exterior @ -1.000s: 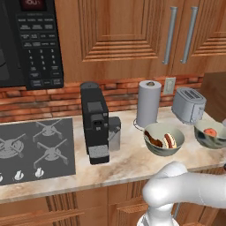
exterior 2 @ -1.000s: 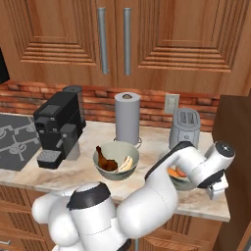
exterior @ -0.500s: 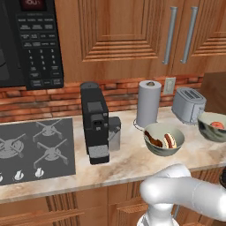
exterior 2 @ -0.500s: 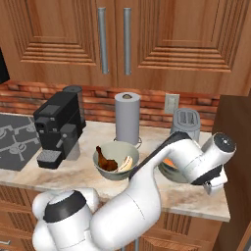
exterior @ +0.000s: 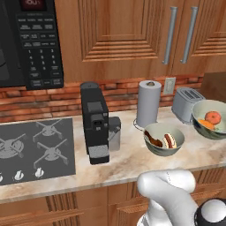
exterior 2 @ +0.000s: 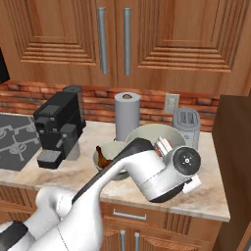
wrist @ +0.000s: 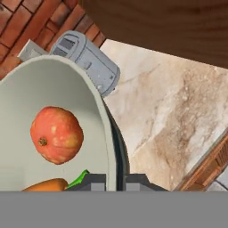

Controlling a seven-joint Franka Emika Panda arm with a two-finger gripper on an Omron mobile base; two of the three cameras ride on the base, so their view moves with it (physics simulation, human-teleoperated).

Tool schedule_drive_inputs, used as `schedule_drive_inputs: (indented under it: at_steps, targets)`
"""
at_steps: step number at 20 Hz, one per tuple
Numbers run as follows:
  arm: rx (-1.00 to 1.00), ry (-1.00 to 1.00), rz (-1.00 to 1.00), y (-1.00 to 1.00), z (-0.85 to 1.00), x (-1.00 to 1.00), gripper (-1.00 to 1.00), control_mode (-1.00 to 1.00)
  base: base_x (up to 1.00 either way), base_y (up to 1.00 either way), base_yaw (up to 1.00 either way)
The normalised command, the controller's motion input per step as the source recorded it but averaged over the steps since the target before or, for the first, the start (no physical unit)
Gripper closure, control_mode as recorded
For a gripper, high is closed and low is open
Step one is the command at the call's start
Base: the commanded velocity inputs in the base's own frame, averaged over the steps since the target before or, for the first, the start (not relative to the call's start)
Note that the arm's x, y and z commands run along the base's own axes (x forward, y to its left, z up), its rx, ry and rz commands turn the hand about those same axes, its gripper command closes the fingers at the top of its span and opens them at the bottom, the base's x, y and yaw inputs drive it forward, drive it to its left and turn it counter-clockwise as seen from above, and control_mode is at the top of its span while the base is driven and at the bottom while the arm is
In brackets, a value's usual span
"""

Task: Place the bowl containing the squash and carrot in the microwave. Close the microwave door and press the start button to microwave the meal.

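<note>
Bowl first: the wide pale cream-grey smooth bowl (wrist: 49,129) sits at the left of the hand view, lifted above the table, with the jaws clenched on its thin rim at the bottom edge. Inside are the round mottled reddish-orange squash (wrist: 56,134) and the tapered orange carrot with green tip (wrist: 49,184). My worry is that a one-sided pinch on a slick, curved wall could let the bowl tilt, and that ball would roll straight out. Right behind it is the rounded grey metal toaster (wrist: 87,58), so a clip is possible too. The speckled beige stone table (wrist: 178,116) is below, and the boxy black microwave with keypad (exterior: 31,44) is way over at upper left of the left base view, a long carry.
</note>
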Motion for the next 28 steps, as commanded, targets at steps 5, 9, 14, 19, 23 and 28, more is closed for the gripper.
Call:
schedule_drive_inputs:
  at_steps: [5, 9, 14, 19, 23, 28]
  targets:
    - [-0.17, -0.10, 0.10, 0.89, 0.66, -0.25, 1.00, -1.00, 0.00, 0.00, 0.00]
    - [-0.13, -0.02, 0.20, 0.58, 0.63, -0.27, 1.00, -1.00, 0.00, 0.00, 0.00]
    - [-0.02, -0.01, 0.27, 0.33, 0.58, -0.27, 1.00, -1.00, 0.00, 0.00, 0.00]
    - [-0.08, 0.01, 0.23, 0.46, 0.37, -0.10, 1.00, -1.00, 0.00, 0.00, 0.00]
    - [-0.11, 0.04, 0.19, 0.50, 0.25, 0.00, 1.00, -1.00, 0.00, 0.00, 0.00]
    - [-0.14, 0.01, 0.10, 0.53, 0.03, 0.00, 1.00, -1.00, 0.00, 0.00, 0.00]
